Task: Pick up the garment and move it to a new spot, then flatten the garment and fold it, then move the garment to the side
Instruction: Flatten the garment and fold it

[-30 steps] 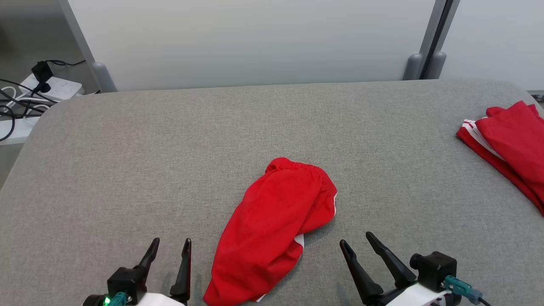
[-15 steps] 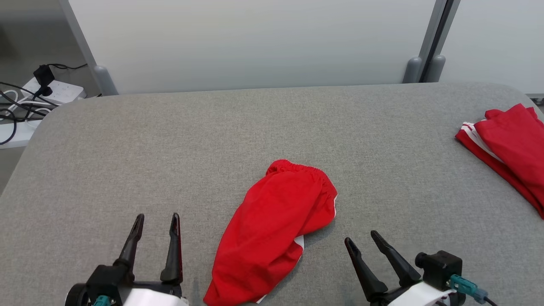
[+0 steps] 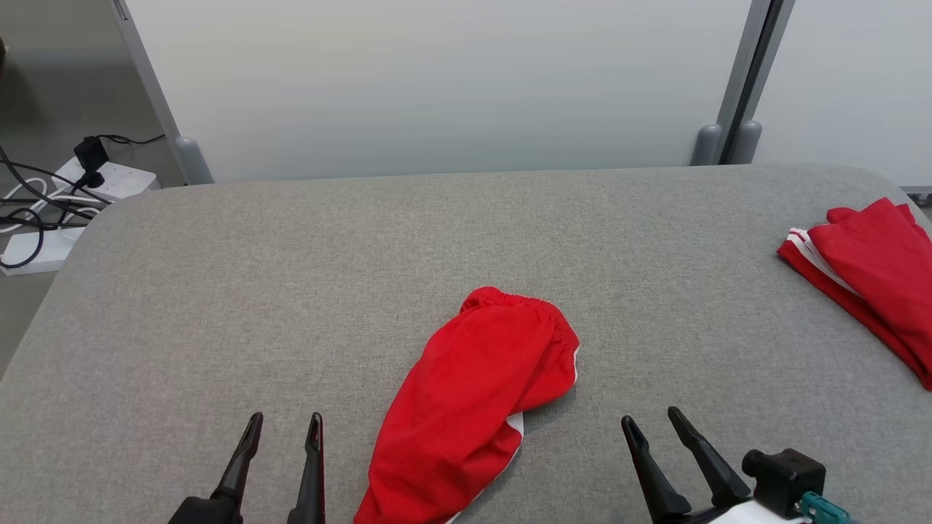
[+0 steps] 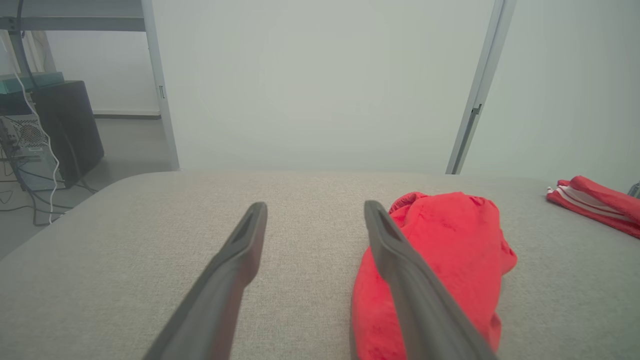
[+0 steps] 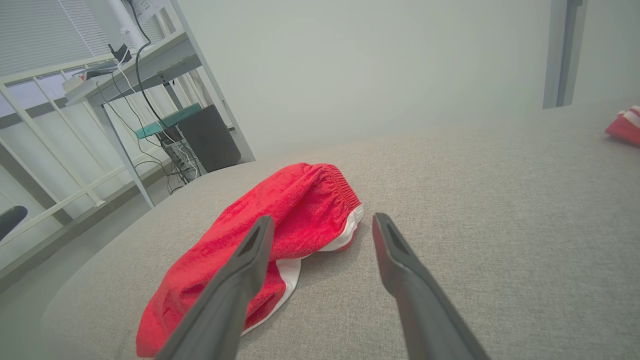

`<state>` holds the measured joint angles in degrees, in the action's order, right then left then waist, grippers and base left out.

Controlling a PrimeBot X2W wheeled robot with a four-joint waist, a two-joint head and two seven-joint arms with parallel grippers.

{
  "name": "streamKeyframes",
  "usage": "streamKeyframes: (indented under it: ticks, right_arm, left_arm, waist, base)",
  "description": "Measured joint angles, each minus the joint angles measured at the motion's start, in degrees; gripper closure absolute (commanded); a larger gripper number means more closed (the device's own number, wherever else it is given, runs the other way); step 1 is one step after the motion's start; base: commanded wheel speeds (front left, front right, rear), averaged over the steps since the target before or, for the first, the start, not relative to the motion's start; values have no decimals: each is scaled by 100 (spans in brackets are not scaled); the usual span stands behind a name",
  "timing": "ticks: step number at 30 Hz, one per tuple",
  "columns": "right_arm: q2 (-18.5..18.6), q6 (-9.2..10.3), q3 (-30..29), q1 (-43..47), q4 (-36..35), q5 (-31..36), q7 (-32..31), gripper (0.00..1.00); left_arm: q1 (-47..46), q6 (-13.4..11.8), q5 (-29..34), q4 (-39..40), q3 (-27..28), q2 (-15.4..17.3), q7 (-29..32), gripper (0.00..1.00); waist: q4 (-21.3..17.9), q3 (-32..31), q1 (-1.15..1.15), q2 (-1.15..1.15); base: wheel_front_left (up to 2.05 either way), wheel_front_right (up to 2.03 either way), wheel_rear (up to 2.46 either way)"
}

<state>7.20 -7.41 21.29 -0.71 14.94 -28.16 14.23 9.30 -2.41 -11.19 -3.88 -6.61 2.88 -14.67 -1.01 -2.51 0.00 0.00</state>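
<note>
Grey tabletop (image 3: 218, 291), crumpled red garment (image 3: 473, 393) at lower centre; left pincer (image 3: 286, 417) and right pincer (image 3: 648, 415) flank it, wide open, empty. Pickup seemingly pending: reach in, grasp.

High head, low wrists, common garment (image 3: 477, 397)

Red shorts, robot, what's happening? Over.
Left gripper open, empty. Right gripper open, empty. Red shorts crumpled on grey table between them, untouched. Second red garment far right, out of the way.
</note>
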Motion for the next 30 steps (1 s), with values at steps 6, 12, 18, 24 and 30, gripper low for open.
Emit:
streamKeyframes:
  ticks: [6,12,18,24,30]
  right_arm:
    - [-15,0,2,15,5,5,0,0]
    - [-20,0,99,15,41,3,0,0]
    - [-19,0,114,15,75,0,0,0]
    - [-18,0,193,5,298,-104,0,0]
    - [-94,0,310,-396,827,-401,0,0]
  left_arm:
    - [0,-18,0,-27,-40,1,0,0]
    - [-1,-16,2,-85,-41,1,0,0]
    - [-9,-7,10,-91,-104,1,0,0]
    - [-21,-8,10,-103,-211,1,0,0]
    - [-59,9,9,-112,-408,2,0,0]
  waist:
    - [-3,-32,0,0]
    - [-52,-30,0,0]
    - [-75,-28,0,0]
    - [-68,13,0,0]
    - [86,117,0,0]
  base:
    - [0,0,0]
    - [0,0,0]
    - [0,0,0]
    - [0,0,0]
    - [0,0,0]
